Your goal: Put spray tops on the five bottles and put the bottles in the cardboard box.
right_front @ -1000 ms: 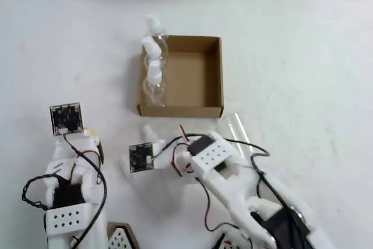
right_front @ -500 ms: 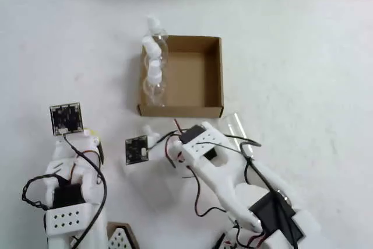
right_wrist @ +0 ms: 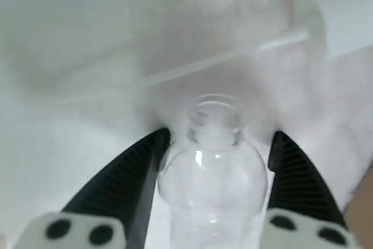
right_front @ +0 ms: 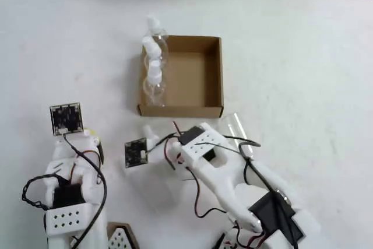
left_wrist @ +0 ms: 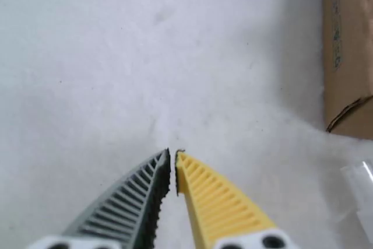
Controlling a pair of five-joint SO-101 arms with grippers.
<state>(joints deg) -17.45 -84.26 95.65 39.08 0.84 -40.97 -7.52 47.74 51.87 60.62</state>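
Nothing readable — print on the cardboard box [left_wrist: 349, 56] is too small.

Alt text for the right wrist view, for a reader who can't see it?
A clear, uncapped bottle is gripped at its shoulders between the two black fingers of the right gripper, its open neck pointing away from the camera. Beyond it on the white table lies a white spray top with its thin tube stretched out.

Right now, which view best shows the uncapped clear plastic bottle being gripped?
Right wrist view: the clear plastic bottle sits in the right gripper, open neck plain. In the high view that arm covers it; the left wrist view faces elsewhere.
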